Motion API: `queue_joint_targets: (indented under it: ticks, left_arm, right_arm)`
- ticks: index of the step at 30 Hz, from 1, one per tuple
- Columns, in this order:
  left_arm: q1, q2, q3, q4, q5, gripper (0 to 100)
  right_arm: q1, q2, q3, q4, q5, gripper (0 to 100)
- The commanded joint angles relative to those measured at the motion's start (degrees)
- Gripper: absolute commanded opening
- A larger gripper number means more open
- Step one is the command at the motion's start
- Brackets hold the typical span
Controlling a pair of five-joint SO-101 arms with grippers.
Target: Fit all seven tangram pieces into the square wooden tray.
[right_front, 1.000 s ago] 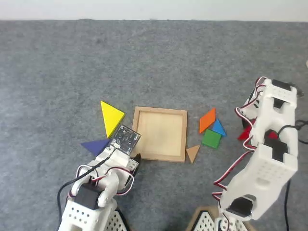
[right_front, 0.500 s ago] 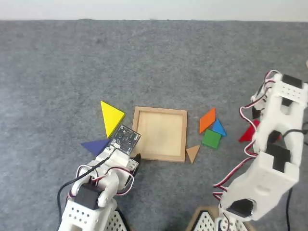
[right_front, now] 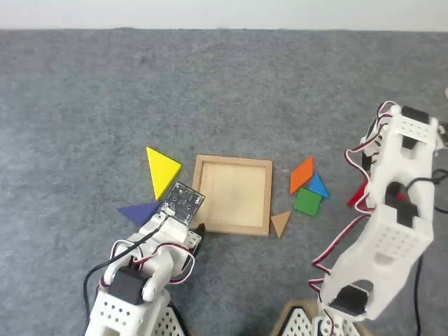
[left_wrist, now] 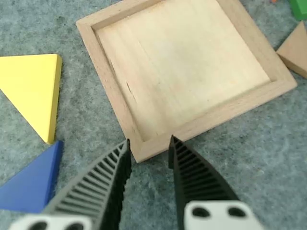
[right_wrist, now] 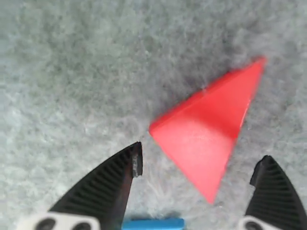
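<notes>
The worktop [right_front: 224,91] is mottled grey, like felt. The tray [right_front: 232,159] is pale wood with faint grain streaks. On one side of the tray lie a yellow triangle [right_front: 162,170] and a dark blue triangle [right_front: 140,212]. On its other side are an orange parallelogram [right_front: 302,173], a light blue triangle [right_front: 318,186], a green square [right_front: 307,201] and a tan triangle [right_front: 280,222], with a red triangle [right_wrist: 206,143] farthest from the tray. The left arm [right_front: 140,280] and right arm [right_front: 392,238] are white with black motors and red, black and white wires. The left arm's fingers [left_wrist: 112,177] and the right arm's fingers [right_wrist: 112,182] are black with ribbed faces.
</notes>
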Motion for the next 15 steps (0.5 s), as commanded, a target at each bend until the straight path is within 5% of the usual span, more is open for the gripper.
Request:
queue_joint_targets:
  ticks: [1, 15]
  left_arm:
    - [-0.18, -1.14, -0.40, 0.00, 0.26, 13]
    - [-0.18, -1.14, -0.40, 0.00, 0.26, 13]
  right_arm:
    - [0.92, 0.66, -4.48, -0.31, -0.88, 35.9]
    - [1.71, 6.29, -6.51, -0.57, -1.23, 30.7]
